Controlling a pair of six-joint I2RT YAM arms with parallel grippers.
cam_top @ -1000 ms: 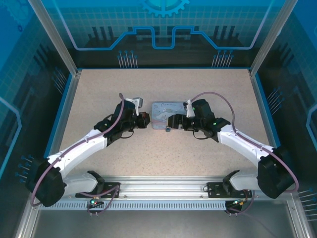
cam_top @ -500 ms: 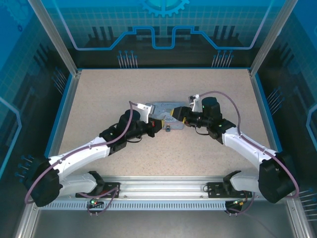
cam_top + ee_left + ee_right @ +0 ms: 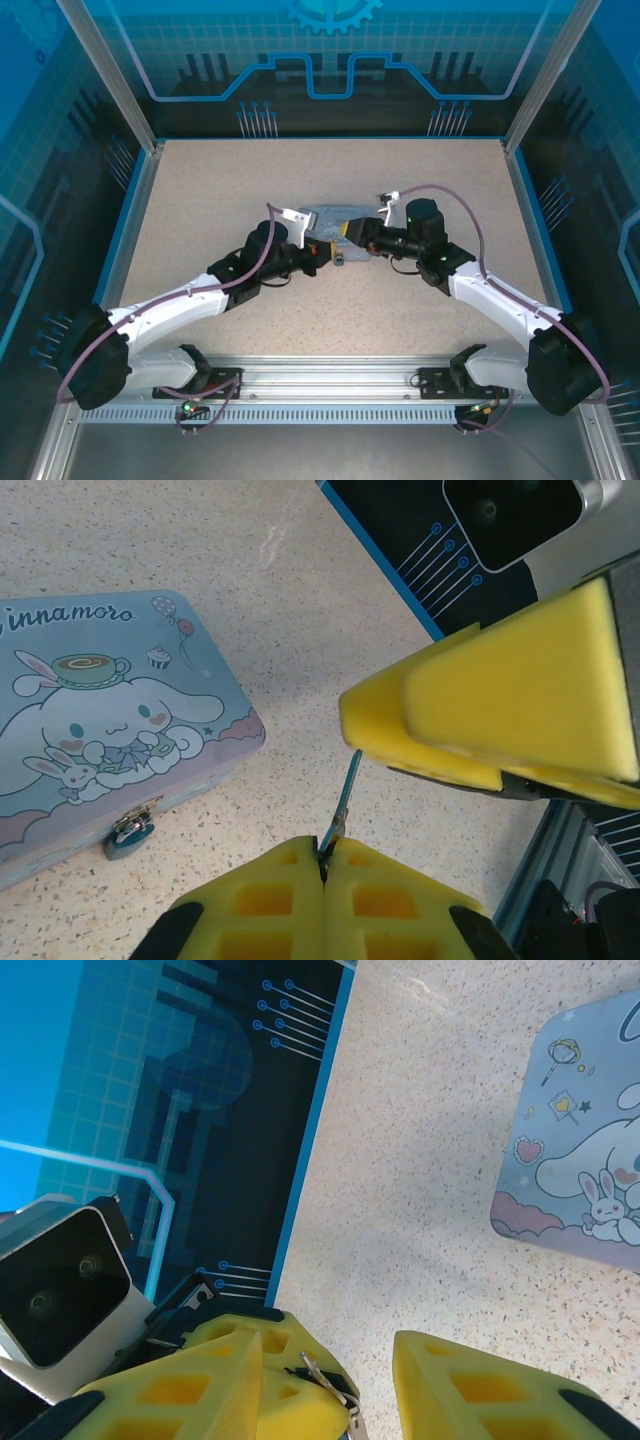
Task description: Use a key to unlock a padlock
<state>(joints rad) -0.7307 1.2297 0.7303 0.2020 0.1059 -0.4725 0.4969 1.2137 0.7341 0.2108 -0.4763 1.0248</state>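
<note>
Left fingers (image 3: pixel 270 905) clamp the key (image 3: pixel 342 792), its head sticking straight out; the padlock (image 3: pixel 128 833) hangs aside of that line (on the tin's (image 3: pixel 90 720) near edge, mid-worktop (image 3: pixel 200 200)). Right fingers (image 3: pixel 470 1390) stand apart, close by.

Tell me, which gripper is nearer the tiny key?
Left. The left gripper is shut on the key at its blade; the right gripper, open, sits at its free head.
</note>
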